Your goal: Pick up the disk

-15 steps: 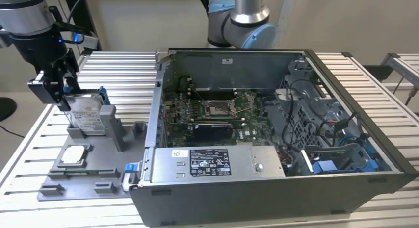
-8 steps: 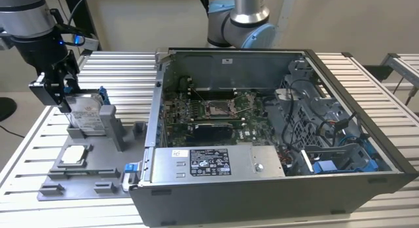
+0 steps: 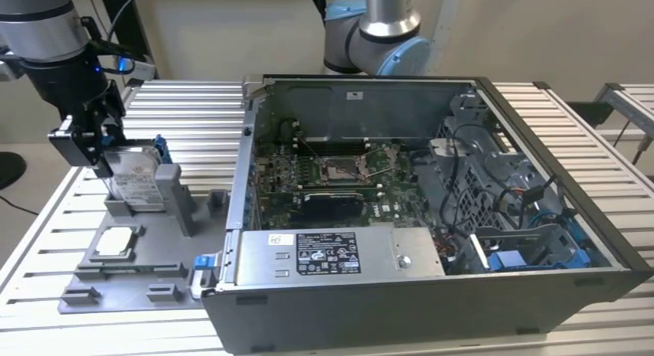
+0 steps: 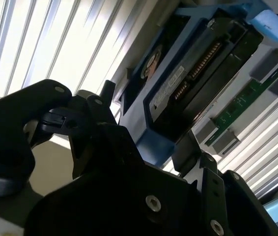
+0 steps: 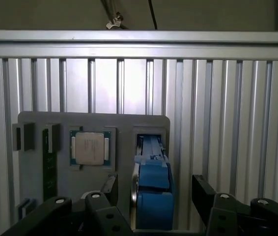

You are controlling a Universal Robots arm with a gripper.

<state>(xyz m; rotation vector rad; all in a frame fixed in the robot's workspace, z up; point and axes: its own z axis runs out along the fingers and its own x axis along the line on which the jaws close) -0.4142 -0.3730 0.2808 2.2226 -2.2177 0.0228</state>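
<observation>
You are looking at the disk standing on edge in a slotted grey stand at the exterior view's left, well apart from the open computer case. The stand is holding it upright so that both broad faces are being offered to a grasp from above. That is why the gripper is hanging directly over it and pointing down.

In the first wrist view the blue caddy is running edge-on between the two fingers, and a strip of the grey plate is showing on its left and a strip of the ribbed table on its right. So the claw is sitting wide: it is straddling the disk, not clamping it.

In the second wrist view the disk's dark face and its row of connector pins are showing inside the blue frame, close beside the gripper's black body.

In the exterior view the fingers seem to be sitting level with the disk's upper part. The dark gripper is overlapping it there, so I cannot say for certain that neither pad is touching.

The disk appears to be seated in its slot, not lifted. The chip is lying flat in its own pocket on the same fixture plate, just beside the stand, and the gripper is not over it. The plate is resting on the ribbed table.
</observation>
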